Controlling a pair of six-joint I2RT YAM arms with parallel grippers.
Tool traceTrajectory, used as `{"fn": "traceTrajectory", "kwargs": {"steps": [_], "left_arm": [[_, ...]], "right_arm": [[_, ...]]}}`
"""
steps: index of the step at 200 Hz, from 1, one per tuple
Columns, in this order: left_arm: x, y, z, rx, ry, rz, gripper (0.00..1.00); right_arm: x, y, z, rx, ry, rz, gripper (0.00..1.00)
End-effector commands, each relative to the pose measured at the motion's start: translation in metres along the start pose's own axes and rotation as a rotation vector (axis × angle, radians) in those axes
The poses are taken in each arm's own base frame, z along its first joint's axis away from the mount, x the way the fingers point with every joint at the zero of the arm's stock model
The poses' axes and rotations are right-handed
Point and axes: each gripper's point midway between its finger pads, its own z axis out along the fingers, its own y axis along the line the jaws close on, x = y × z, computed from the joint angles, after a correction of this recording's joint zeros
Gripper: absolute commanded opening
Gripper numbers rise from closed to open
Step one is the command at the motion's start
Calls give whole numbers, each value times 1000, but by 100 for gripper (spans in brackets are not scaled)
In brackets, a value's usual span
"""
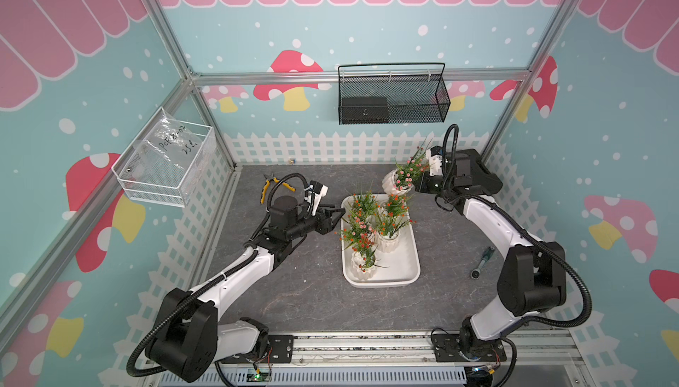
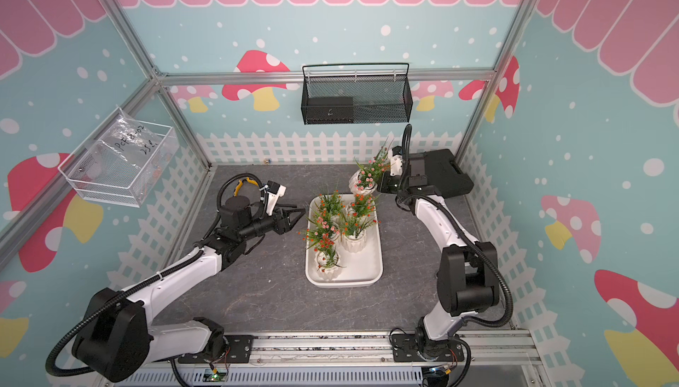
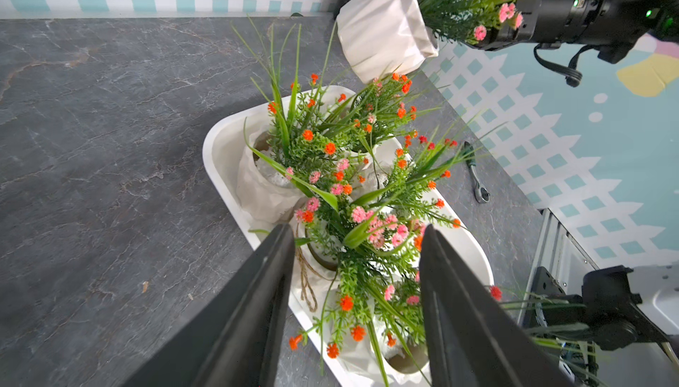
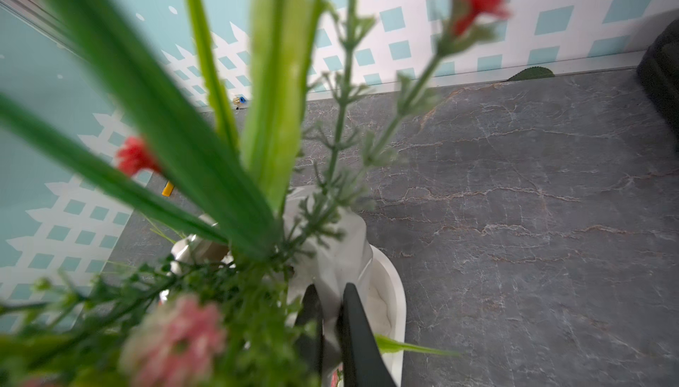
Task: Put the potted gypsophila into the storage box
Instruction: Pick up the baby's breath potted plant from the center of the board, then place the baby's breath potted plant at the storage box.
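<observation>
A grey stone-look counter (image 1: 294, 293) sits inside a booth papered with mushrooms. In the middle lies a white tray (image 1: 402, 267). Five pots (image 1: 388, 242) of green sprigs with orange and pink flowers stand in it, crowded toward its far end and left side.

The right hand (image 1: 417, 184) is pinched tight on the rim of a sixth pot (image 1: 390, 182). The right wrist view shows the white wall squeezed between its fingers (image 4: 354, 315). This pot hangs in the air, tipped over toward the right arm, above the tray's far right corner.

The left hand (image 1: 340, 216) is partly spread and holds nothing. It is just beside the tray's left rim near the far end, pointing at the flowers.

A ratchet (image 1: 483, 262) lies on the counter right of the tray, and yellow pliers (image 1: 268, 188) lie behind the left arm. A black mesh basket (image 1: 393, 97) hangs on the back wall.
</observation>
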Motion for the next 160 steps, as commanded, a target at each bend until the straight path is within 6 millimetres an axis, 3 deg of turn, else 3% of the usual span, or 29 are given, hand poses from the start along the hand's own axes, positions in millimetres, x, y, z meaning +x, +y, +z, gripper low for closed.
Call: {"fn": "traceTrajectory", "kwargs": {"steps": [1,43,160], "left_arm": [[8,-4,-5,-13,15,35,56],[12,-26,-10,37,11,83,56],[18,-60,-21,104,-1,161,57]], "right_arm": [[-28,21,-28,-47,-117,-35,2],[-26,32,-52,-60,-136,-54,1],[-9,61,-122,-83,-148,-130,1]]}}
